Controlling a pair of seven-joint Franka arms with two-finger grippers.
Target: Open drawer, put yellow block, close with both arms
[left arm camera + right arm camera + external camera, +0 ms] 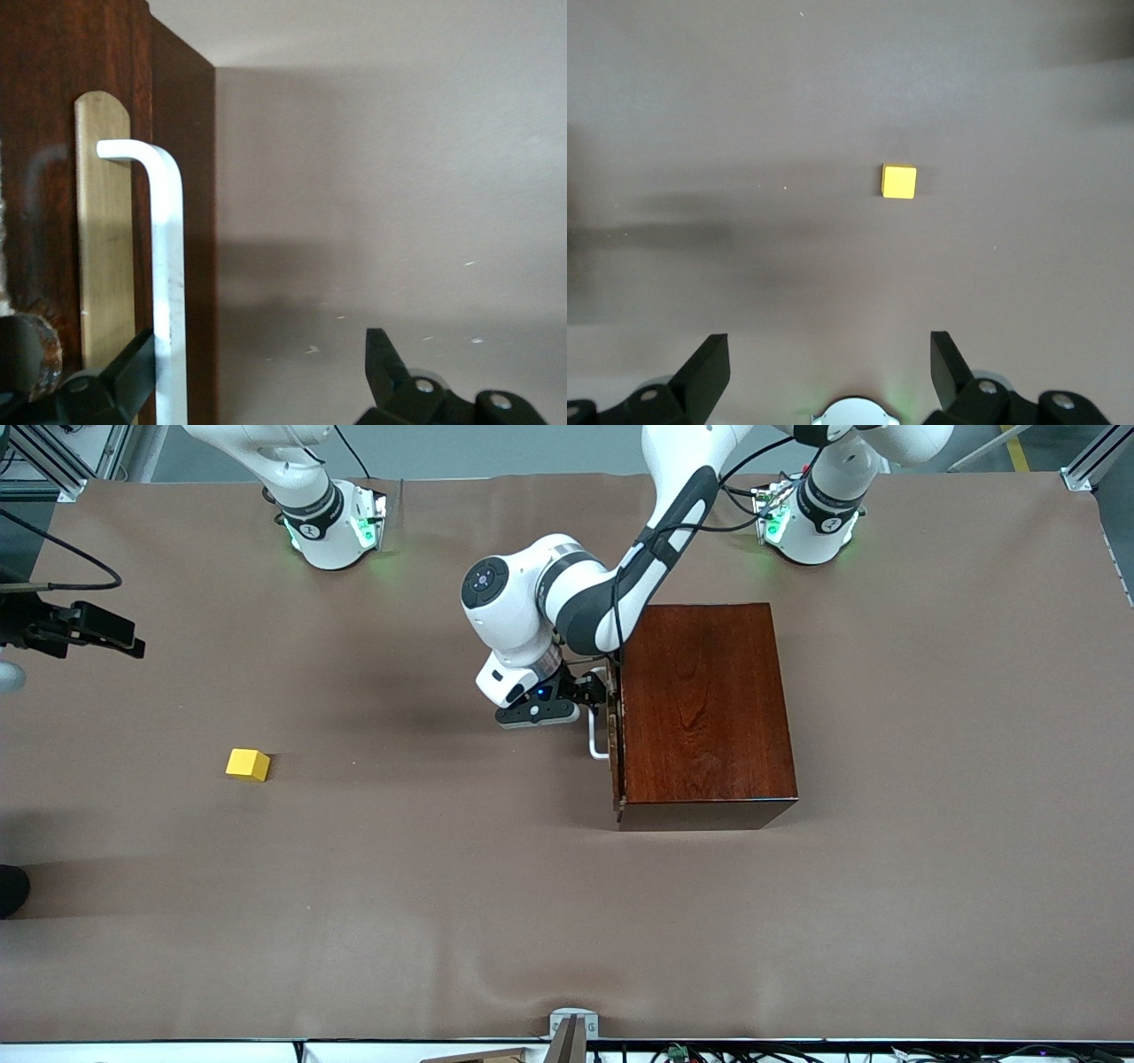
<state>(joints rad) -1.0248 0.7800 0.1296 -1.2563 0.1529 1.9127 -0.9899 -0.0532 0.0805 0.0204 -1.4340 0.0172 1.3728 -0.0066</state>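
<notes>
Shut drawer (617,726) with white U-shaped bar handle (599,731) set in a glossy mahogany box (704,708), toward the left arm's end of the brown worktop (532,903), roughly midway between its two long edges. Left pincer (592,691) level with the handle, fingers (133,372) spread wide, one beside the bar, nothing gripped. Small yellow block (247,764) alone toward the right arm's end, well apart from the box; right pincer (97,631) raised over that short edge, fingers (709,367) released, waiting.
</notes>
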